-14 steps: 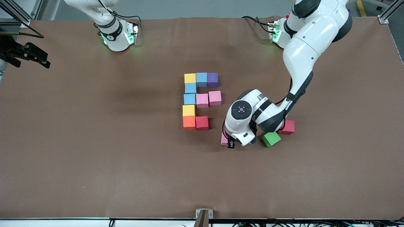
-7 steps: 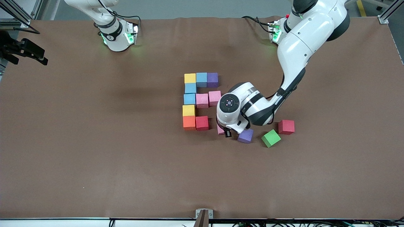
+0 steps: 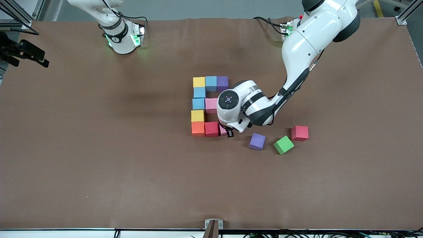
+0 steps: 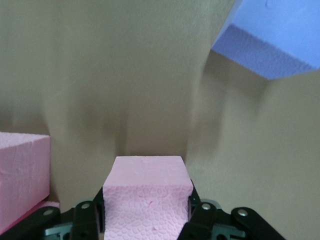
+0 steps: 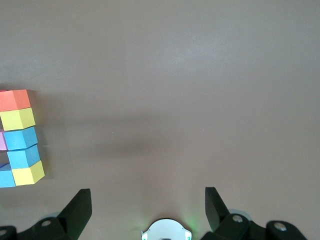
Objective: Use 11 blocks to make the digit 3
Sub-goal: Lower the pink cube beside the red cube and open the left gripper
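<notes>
1. Blocks (image 3: 206,105) forming the digit 3 sit mid-tabletop (image 3: 99,158); we see one pink cube hidden under the left arm.
2. Our left hand (image 3: 228,131) clamps a pink block (image 4: 147,200) beside the red block (image 3: 211,129).
3. Our right hand (image 5: 147,210), spread wide, waits above the tabletop's edge.

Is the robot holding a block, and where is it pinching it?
Yes. The left claw pinches a pink block by two facing sides. The right claw is open and holds nothing.
</notes>
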`<state>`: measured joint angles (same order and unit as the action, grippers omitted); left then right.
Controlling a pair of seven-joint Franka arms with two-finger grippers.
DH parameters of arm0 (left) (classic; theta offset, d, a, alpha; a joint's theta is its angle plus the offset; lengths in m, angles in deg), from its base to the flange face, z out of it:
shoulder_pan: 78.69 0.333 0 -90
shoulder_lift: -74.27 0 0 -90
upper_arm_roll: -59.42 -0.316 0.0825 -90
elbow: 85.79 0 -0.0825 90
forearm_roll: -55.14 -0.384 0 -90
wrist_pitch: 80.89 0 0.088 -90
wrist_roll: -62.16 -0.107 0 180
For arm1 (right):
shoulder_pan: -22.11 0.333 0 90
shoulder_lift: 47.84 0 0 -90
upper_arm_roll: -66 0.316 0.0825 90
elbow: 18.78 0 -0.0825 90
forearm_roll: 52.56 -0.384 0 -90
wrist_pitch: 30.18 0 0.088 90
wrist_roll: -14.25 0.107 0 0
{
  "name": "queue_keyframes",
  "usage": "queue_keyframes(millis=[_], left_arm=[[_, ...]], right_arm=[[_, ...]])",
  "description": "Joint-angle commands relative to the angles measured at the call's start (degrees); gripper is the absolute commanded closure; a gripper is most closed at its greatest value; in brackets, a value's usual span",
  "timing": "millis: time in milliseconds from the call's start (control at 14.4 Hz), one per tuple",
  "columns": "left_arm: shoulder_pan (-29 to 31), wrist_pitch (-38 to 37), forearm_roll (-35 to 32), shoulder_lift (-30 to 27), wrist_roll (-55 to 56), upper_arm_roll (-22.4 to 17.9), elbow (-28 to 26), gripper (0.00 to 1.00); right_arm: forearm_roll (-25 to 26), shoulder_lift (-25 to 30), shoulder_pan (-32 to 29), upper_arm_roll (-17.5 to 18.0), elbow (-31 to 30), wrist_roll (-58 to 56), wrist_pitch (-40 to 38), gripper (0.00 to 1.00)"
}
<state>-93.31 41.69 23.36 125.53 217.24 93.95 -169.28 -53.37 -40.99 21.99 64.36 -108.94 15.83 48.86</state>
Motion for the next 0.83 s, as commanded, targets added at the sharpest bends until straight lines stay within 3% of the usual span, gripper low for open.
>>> queue_keyframes(millis=[0,762], left_arm=[[-0.41,1.79,-0.47,-0.38,1.19,-0.43,-0.80,0.71],[-1.02,5.04,-4.61,0.33,1.10,-2.18,-0.80,0.71]], right_arm=[[-0.78,0.71,-0.94,0.41,-0.02,-0.61,-0.02,0.00],[-0.78,0.71,-0.85,0.41,0.59,-0.61,-0.20,0.00]])
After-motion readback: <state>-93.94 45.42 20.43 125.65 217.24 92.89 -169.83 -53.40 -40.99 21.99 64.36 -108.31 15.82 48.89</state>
